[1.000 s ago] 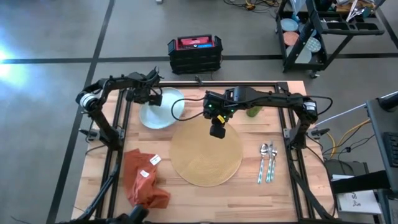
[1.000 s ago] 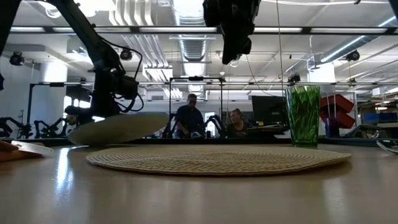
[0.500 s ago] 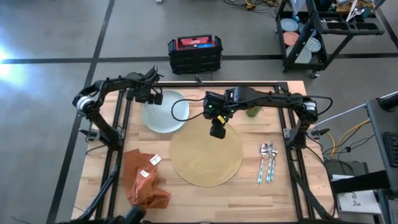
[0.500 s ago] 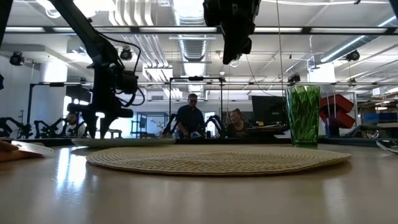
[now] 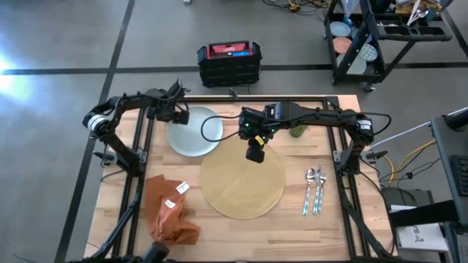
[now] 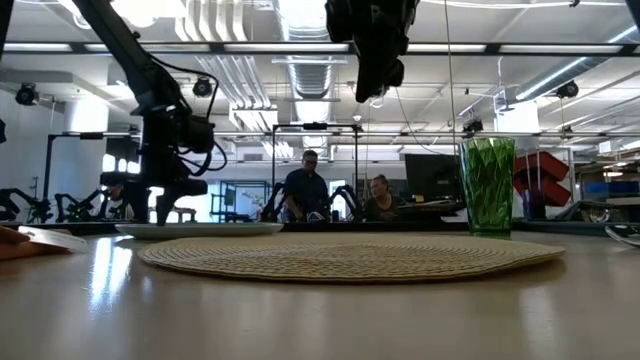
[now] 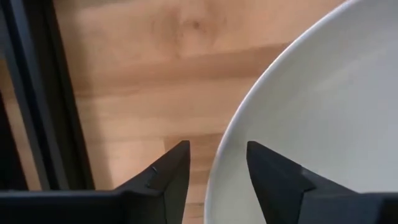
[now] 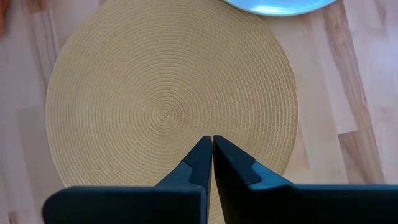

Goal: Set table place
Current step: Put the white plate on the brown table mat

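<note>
The pale plate lies flat on the table at the far left, beside the round tan placemat. My left gripper is open at the plate's far-left rim. One finger stands over the plate and one outside it, and I see no touch. My right gripper hangs shut above the placemat's far edge and holds nothing. The orange napkin lies crumpled at the near left. The silver cutlery lies right of the placemat. The green cup stands upright at the far right.
A black crate sits on the floor beyond the far edge, and a black cart stands at the far right. People sit in the room behind the table. Bare wood shows along the near edge and at the right.
The plate was tilted with one side raised under my left gripper and now lies flat on the table. My left gripper went down with it, then shifted slightly toward the table's left edge.
</note>
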